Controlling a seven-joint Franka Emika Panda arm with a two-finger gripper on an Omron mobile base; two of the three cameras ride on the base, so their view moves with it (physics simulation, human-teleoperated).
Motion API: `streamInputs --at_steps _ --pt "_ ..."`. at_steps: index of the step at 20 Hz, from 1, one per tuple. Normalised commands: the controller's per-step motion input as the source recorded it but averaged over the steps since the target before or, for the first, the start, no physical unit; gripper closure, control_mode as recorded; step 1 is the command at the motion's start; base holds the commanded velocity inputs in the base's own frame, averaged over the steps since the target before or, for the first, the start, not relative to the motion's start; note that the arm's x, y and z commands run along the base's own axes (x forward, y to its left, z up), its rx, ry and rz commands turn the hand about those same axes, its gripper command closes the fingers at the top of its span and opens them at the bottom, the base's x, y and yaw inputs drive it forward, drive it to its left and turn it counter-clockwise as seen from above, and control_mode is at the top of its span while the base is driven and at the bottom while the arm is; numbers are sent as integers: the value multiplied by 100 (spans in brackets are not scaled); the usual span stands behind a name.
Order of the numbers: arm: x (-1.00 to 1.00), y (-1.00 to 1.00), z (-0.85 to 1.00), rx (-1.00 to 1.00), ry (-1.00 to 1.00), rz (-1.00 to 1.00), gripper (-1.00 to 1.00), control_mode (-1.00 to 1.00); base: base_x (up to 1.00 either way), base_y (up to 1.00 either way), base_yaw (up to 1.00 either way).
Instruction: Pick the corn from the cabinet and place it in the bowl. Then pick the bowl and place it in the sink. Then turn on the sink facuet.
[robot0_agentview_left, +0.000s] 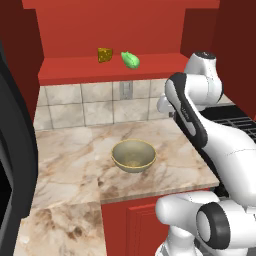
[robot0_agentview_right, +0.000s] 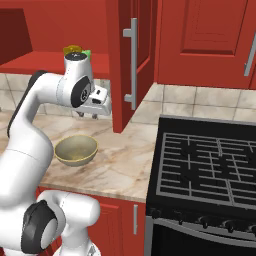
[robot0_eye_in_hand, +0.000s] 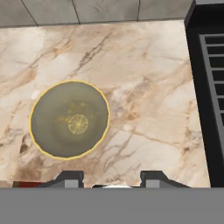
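The corn is lying on the red shelf of the cabinet, near the top middle of the left base view; it is sitting just beside a yellow-brown chunk, which is on its left; nothing is holding the corn.

The bowl is sitting upright on the marble counter in the middle of that view — it is empty inside; in the hand view the bowl is showing at the left, with the black stove down the right edge.

The gripper is hanging above the counter, pointing down; its two dark fingertips are standing apart at the bottom of the hand view, with nothing between them; in the right base view the gripper is floating above the bowl — not touching it.
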Motion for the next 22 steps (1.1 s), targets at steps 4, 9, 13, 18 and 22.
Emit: streamInputs --at_steps 4,9,13,18,22 --pt "0 0 0 0 -1 0 -100 -100 0 0 0" --pt "-5 0 1 -3 -4 0 -100 -100 0 0 0" --pt "-22 3 33 -9 -21 0 -100 -100 0 0 0" --pt "-12 1 65 -1 -23 0 -100 -100 0 0 0" --pt "0 14 74 0 -14 0 -100 -100 0 0 0"
